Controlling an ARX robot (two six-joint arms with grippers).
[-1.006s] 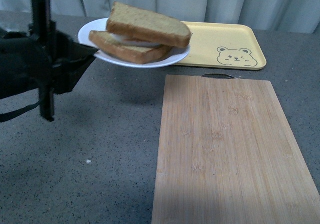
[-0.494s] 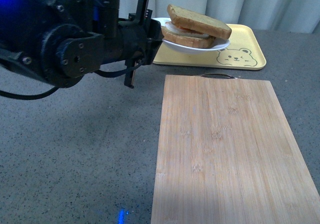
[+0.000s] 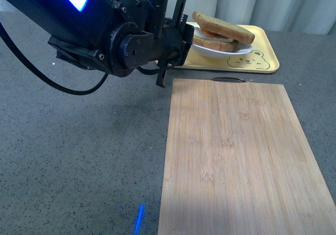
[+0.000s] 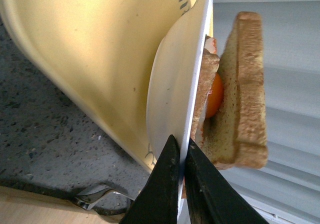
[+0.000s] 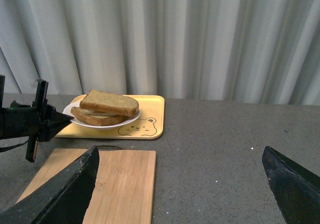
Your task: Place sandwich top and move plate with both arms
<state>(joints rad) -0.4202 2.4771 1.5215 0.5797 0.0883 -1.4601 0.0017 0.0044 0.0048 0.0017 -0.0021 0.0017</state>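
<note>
Now, my left gripper [image 4: 180,146]: clamped onto the near rim of the round white plate [image 3: 209,50].
Plate's place: level over the rectangular yellow tray with a bear drawing [image 3: 262,40]; I cannot tell whether it touches the tray.
Sandwich top [image 3: 223,28]: plain tan-brown speckled bread slice, lying on the lower bread slice [image 3: 220,44], with the orange-yolked fried egg [image 4: 215,96] between them.
My right gripper [image 5: 180,151]: jaws spread wide, holding nothing, well apart from the plate.
Bamboo cutting board [image 3: 236,151]: flat on the grey speckled table [image 3: 79,140], just beside the tray.
</note>
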